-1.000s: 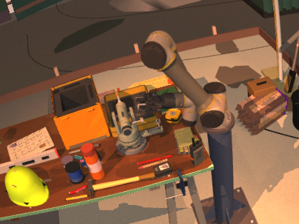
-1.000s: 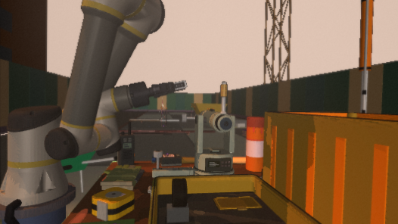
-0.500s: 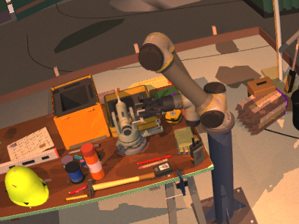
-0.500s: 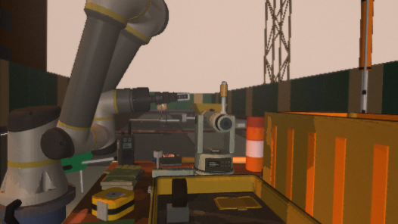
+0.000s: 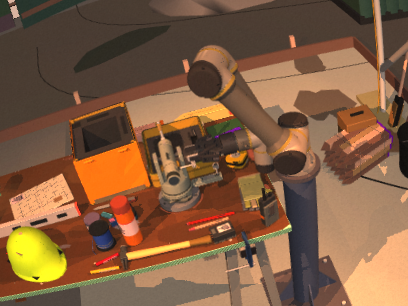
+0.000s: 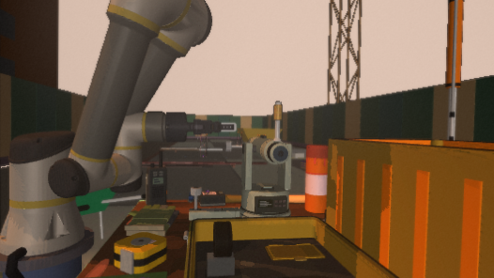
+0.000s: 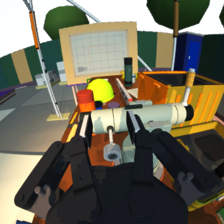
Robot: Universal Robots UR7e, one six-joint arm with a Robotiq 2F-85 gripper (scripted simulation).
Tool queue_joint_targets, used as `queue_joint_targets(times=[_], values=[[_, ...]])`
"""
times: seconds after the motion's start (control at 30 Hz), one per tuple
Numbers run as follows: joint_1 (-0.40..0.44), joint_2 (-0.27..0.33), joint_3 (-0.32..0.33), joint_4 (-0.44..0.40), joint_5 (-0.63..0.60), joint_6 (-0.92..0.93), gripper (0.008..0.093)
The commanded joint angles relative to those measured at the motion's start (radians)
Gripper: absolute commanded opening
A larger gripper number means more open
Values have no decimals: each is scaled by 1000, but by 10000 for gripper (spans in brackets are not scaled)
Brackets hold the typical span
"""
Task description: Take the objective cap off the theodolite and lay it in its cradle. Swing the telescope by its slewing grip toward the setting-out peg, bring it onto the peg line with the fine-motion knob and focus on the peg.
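Observation:
The fine-motion knob (image 7: 113, 155) sits on a thin stem below the pale telescope (image 7: 136, 117) of the theodolite (image 5: 173, 175). My gripper (image 7: 109, 129) is open and empty, level with the telescope tube, the knob between and just below its fingers. The theodolite stands upright on the table in front of the yellow case (image 5: 187, 142). Its slewing grip (image 7: 188, 85), a white rod with an amber tip, rises near the telescope's right end. A dark cap (image 6: 222, 238) stands in a cradle inside the case.
Behind the theodolite stand an open orange crate (image 5: 107, 150) and a plan board (image 7: 98, 55). An orange-and-white cone marker (image 5: 126, 220), a yellow helmet (image 5: 35, 253), a hammer (image 5: 165, 247), a radio (image 5: 268, 206) and a tape measure (image 6: 140, 251) lie about the table.

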State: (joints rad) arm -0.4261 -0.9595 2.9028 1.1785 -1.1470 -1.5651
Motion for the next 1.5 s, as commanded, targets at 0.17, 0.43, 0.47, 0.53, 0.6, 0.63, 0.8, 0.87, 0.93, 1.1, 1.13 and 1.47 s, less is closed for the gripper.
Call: queue_joint_targets(times=[0.17, 0.43, 0.47, 0.53, 0.6, 0.63, 0.8, 0.87, 0.93, 1.1, 1.13, 1.47], values=[[0, 2, 2, 7, 1, -4, 540], [0, 4, 4, 11, 2, -5, 540], [0, 4, 4, 11, 2, -6, 540], [0, 4, 4, 11, 2, -6, 540], [0, 4, 4, 11, 2, -6, 540], [0, 4, 4, 11, 2, -6, 540], [0, 6, 4, 9, 2, -6, 540], [0, 10, 4, 6, 2, -6, 540], [0, 15, 3, 1, 2, -6, 540], [0, 38, 2, -20, 2, -6, 540], [0, 44, 2, -26, 2, -6, 540], [0, 132, -5, -107, 2, -6, 540]])
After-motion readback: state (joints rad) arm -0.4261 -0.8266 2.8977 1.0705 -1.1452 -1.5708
